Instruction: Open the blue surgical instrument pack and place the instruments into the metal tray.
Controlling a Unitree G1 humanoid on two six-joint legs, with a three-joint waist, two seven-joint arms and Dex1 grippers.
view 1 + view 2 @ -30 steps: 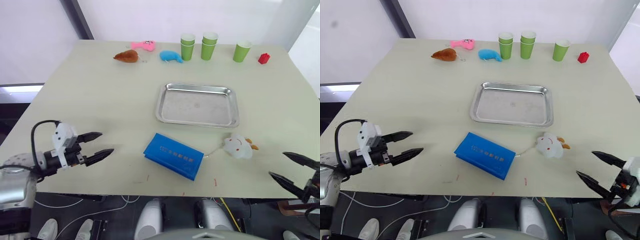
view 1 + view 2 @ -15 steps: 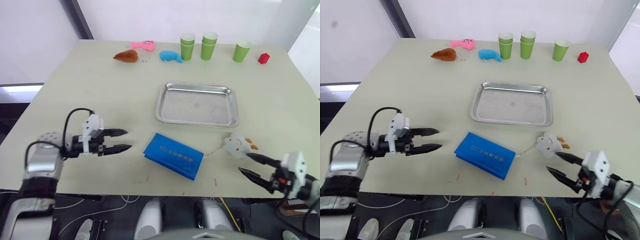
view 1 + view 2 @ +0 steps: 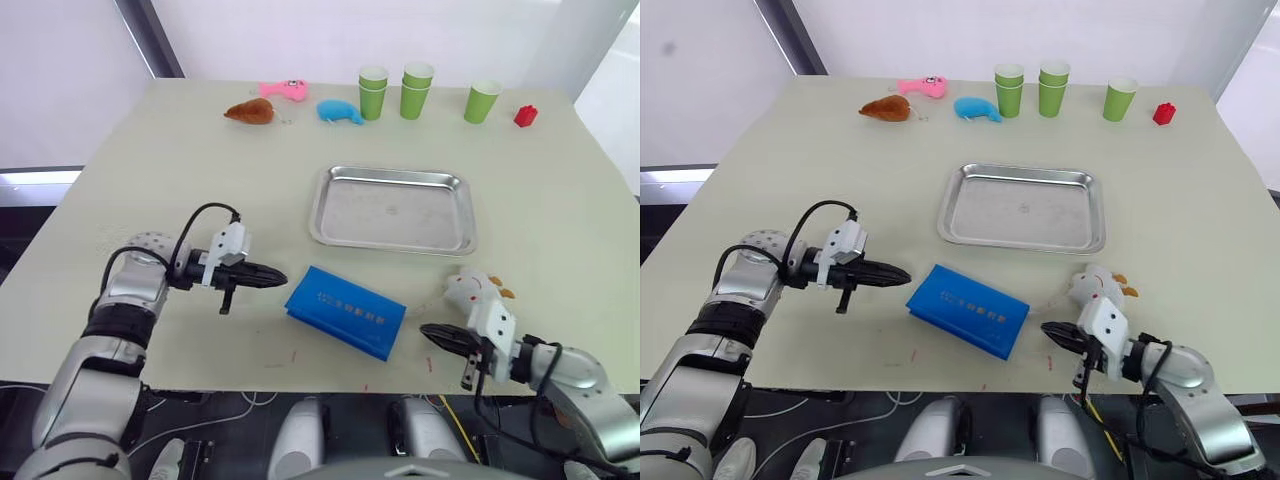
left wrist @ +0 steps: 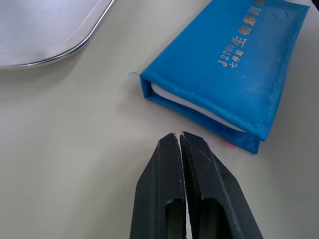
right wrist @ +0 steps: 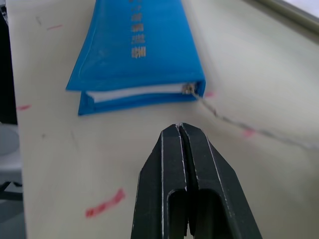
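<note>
Now I am pointing my left end effector and right end effector, both pressed together, at the folded blue surgical instrument pack lying between them on the worktop.

Pack before tray; left claw left, right claw right.

Left gripper and right gripper both closed, pointing inward.

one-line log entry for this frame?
phase: approach | pack: closed, on table | left gripper: shut, beside pack | right gripper: shut, beside pack | tray: empty
</note>
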